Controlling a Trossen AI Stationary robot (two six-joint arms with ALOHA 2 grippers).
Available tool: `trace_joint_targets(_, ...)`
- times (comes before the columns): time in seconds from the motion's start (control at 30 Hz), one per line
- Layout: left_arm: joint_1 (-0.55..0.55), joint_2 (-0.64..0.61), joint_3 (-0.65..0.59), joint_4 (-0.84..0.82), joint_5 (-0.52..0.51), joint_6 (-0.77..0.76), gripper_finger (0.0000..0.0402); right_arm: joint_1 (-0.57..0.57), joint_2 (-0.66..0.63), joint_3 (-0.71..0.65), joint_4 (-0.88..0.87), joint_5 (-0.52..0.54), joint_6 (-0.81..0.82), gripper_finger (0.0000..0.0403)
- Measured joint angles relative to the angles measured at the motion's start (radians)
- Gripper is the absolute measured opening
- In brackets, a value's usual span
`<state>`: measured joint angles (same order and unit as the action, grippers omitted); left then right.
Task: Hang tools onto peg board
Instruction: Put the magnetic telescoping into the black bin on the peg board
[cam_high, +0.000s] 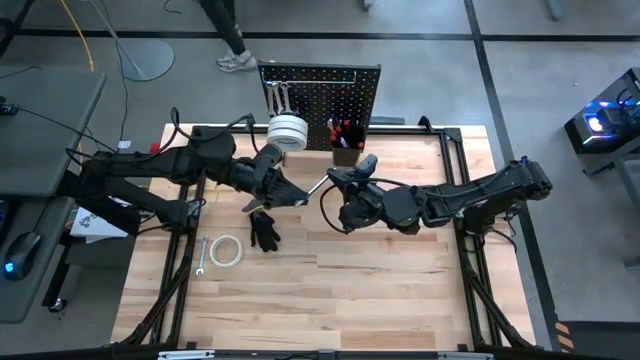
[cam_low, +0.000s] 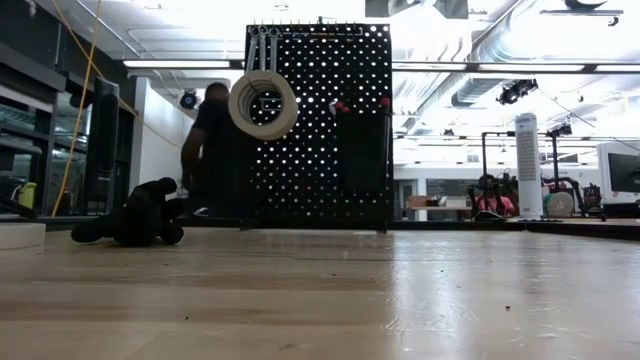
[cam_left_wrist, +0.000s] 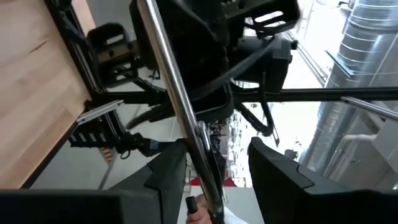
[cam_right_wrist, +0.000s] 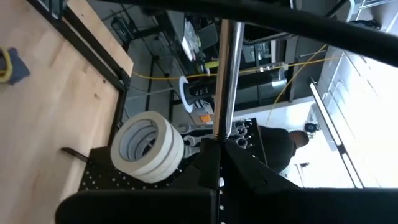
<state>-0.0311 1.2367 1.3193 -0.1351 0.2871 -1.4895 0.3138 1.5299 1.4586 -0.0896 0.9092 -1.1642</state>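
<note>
Both arms met above the middle of the bench's far half, just in front of the peg board (cam_high: 322, 95) standing at the far edge, and between them hung one silver wrench (cam_high: 318, 186). The right gripper (cam_high: 336, 181) was clenched on one end of it; in its wrist view the shaft (cam_right_wrist: 225, 74) ran straight out from the shut jaws. The left gripper (cam_high: 288, 192) had its fingers (cam_left_wrist: 166, 175) parted around the other end, not clamped. The wrench's long axis lay across, gripper to gripper, roughly along the board's face. A handover looked underway, and the left arm sat nearer the hooks. White tape rolls (cam_high: 287, 131) already hung there; a black glove (cam_high: 263, 229), another tape roll (cam_high: 225, 251) and a wrench (cam_high: 200, 256) waited toward the left edge.
</note>
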Motion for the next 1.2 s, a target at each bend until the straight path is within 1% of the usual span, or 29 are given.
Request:
trace_joint_targets(0.13,0.000,0.002,0.000,-0.002,0.000,0.014,0.0155,0.000,0.000,0.000,-0.003,-0.004,0.014,0.0000)
trace_joint_targets(0.23,0.000,0.001,0.000,-0.002,0.000,0.026,0.0133,0.000,0.000,0.000,-0.003,-0.004,0.016,0.0000)
trace_joint_targets(0.3,0.000,0.002,0.000,-0.005,0.000,0.038,0.0103,0.000,0.000,0.000,-0.003,-0.005,0.015,0.0000)
trace_joint_targets(0.4,0.000,0.002,0.000,-0.008,-0.001,0.063,0.0036,0.000,0.000,0.000,-0.003,-0.013,0.015,0.0000)
trace_joint_targets(0.47,-0.001,0.002,0.000,-0.007,-0.007,0.077,0.0011,0.000,0.000,0.001,-0.003,-0.022,0.015,0.0000)
trace_joint_targets(0.77,0.000,0.001,0.000,-0.005,-0.014,0.115,0.0001,0.007,0.000,0.001,0.001,-0.024,0.065,0.0000)
trace_joint_targets(1.0,0.000,0.001,0.000,-0.014,-0.015,0.139,0.0000,0.008,0.000,0.001,0.004,-0.024,0.065,0.0000)
trace_joint_targets(1.2,0.000,0.001,0.000,-0.019,-0.010,0.122,0.0001,0.008,0.000,0.001,0.004,-0.024,0.074,0.0000)
